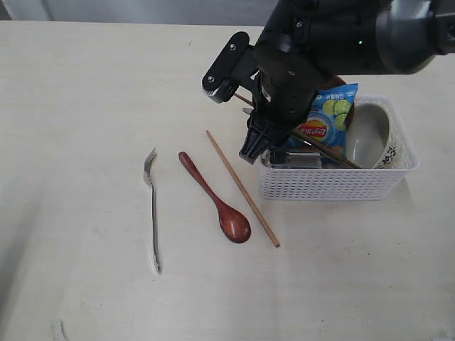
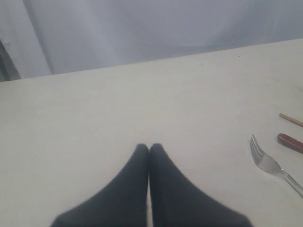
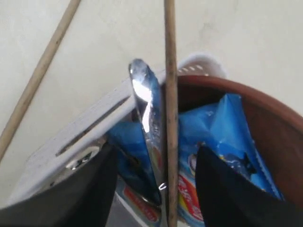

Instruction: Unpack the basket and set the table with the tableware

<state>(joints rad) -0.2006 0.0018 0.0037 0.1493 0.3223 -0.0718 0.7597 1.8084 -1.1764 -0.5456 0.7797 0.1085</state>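
Note:
The white basket [image 1: 334, 181] stands on the table [image 1: 85, 106] at the right. It holds the floral bowl [image 1: 370, 135], a blue snack bag [image 1: 323, 121], a brown plate [image 3: 279, 132], a steel knife [image 3: 144, 104] and one chopstick [image 3: 170, 94] that leans out over the rim. My right gripper [image 3: 156, 151] hangs open over the basket's left end [image 1: 261, 150], its jaws on either side of the knife and that chopstick, touching neither. A fork [image 1: 151, 206], a wooden spoon [image 1: 217, 200] and the other chopstick [image 1: 242, 188] lie on the table. My left gripper [image 2: 149, 146] is shut and empty above bare tabletop.
The right arm's dark bulk [image 1: 334, 35] covers the basket's far side. A grey curtain [image 2: 142, 28] hangs beyond the table's far edge. In the left wrist view the fork [image 2: 267, 163], spoon handle [image 2: 289, 142] and chopstick tip [image 2: 290, 119] lie off to one side.

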